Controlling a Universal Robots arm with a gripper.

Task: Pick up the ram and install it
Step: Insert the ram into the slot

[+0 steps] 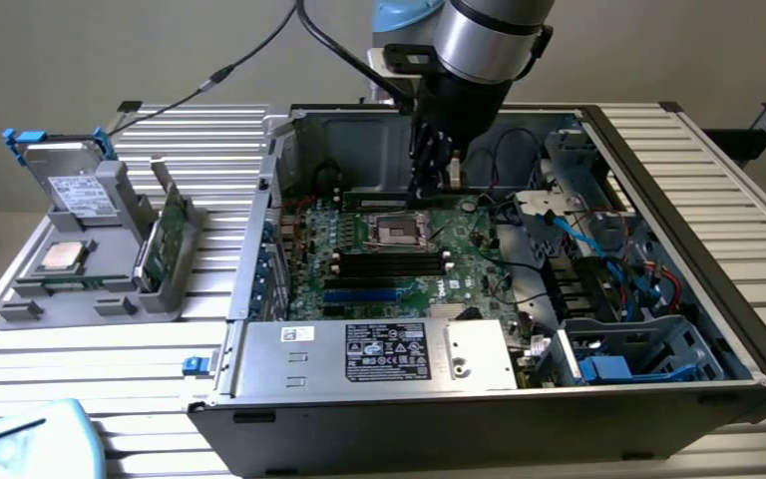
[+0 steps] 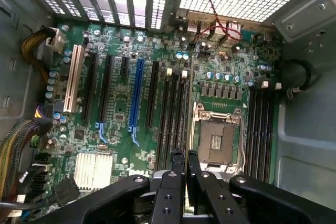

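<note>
The hand [image 2: 185,156] has its two fingers [image 2: 177,167] drawn almost together, with only a thin slit between them, and the ram sits in that slit. It hangs over the board [image 2: 118,108] inside the open case [image 1: 490,424], with its tips near the edge of the empty socket [image 2: 216,140] and just beside one group of black slots [image 2: 173,114]. A second group of slots [image 2: 260,124] lies at the other side of the socket, close to the case wall. In the exterior view the hand [image 1: 431,195] comes down near the back wall of the case, and the board around the socket lies open. A silver box [image 1: 370,349] closes the near edge, and cables [image 1: 622,259] fill the exterior view's right part. The ram [image 1: 157,244] is inside the case, held between the hand's fingers. A green card stands on its long edge in a grey holder [image 1: 24,309] on the worktop [image 1: 91,384], at the exterior view's left.
</note>
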